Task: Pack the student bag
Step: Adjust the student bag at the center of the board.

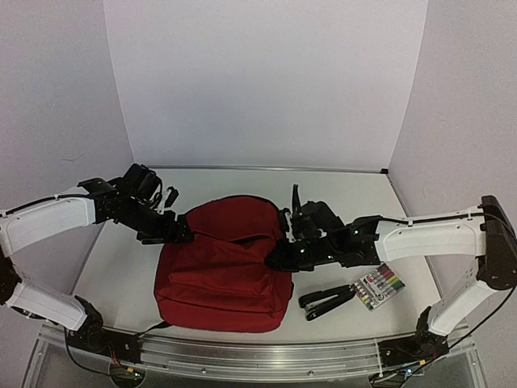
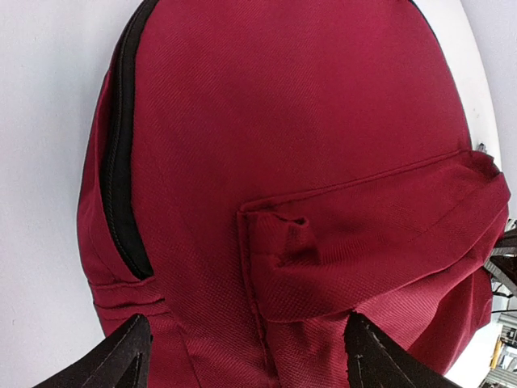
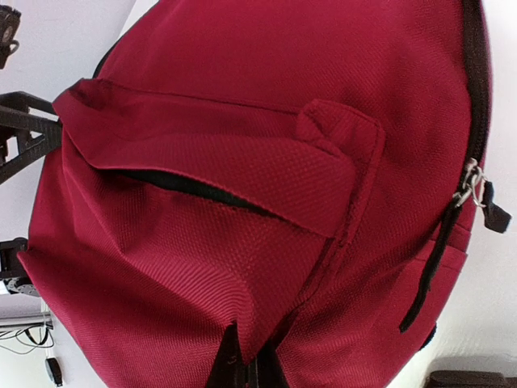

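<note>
The student bag (image 1: 222, 267) is a dark red backpack lying flat in the middle of the table, front pocket up. My left gripper (image 1: 179, 232) is open at the bag's upper left edge; in the left wrist view its fingertips (image 2: 121, 360) stand wide apart over the red fabric (image 2: 283, 162), holding nothing. My right gripper (image 1: 279, 260) is shut on a fold of the bag's fabric at its right side; in the right wrist view the red cloth (image 3: 258, 267) is pinched between the closed tips (image 3: 246, 372). The front pocket flap (image 3: 218, 162) gapes a little, showing black zipper.
A pack of coloured markers (image 1: 378, 287) lies right of the bag. A black stapler (image 1: 327, 301) lies beside it, nearer the bag. A black strap end (image 1: 294, 196) lies at the bag's front left corner. A zipper pull (image 3: 477, 190) hangs on the bag's side.
</note>
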Tool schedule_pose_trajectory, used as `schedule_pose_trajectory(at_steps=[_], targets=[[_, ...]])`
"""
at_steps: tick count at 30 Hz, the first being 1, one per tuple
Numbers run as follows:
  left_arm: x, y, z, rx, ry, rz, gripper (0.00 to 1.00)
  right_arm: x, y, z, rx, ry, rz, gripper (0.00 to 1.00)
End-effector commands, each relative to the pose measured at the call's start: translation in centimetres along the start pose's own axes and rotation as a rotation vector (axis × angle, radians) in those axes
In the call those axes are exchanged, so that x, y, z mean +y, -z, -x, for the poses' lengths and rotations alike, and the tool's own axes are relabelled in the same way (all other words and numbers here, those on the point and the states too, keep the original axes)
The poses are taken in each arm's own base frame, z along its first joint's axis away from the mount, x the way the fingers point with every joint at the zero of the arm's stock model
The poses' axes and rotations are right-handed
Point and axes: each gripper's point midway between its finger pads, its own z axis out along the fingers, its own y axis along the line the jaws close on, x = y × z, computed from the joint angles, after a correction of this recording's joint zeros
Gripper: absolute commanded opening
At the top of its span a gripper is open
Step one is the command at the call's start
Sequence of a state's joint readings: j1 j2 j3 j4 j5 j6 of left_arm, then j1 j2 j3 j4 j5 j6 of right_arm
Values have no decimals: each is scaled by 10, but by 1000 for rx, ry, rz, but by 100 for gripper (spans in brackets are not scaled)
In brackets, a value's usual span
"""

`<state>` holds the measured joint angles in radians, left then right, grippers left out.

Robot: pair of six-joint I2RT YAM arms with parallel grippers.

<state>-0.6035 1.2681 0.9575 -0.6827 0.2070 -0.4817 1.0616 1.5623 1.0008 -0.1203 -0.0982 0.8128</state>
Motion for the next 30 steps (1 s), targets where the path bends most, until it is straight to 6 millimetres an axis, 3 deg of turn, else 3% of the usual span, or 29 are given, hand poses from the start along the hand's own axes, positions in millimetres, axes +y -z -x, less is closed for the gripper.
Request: schedule_pose_trajectory(at_steps=[1,8,15,20,30], targets=[[-27,11,33,-99,-182,-11,83,-32,16,33,-93,52,-101,0],[-91,7,45,-139,-510,-110,85,-42,16,36,-70,114,-98,0],[-138,-19,46,-143,-695,-151,87,-42,15,37,-64,112,-91,0],[-148,-46,51,-146,-731,-120,89,-43,16,36,-61,109,-91,0],[-153,-74,72,-195,-713,-80,92,-45,17,33,-59,100,-91,0]])
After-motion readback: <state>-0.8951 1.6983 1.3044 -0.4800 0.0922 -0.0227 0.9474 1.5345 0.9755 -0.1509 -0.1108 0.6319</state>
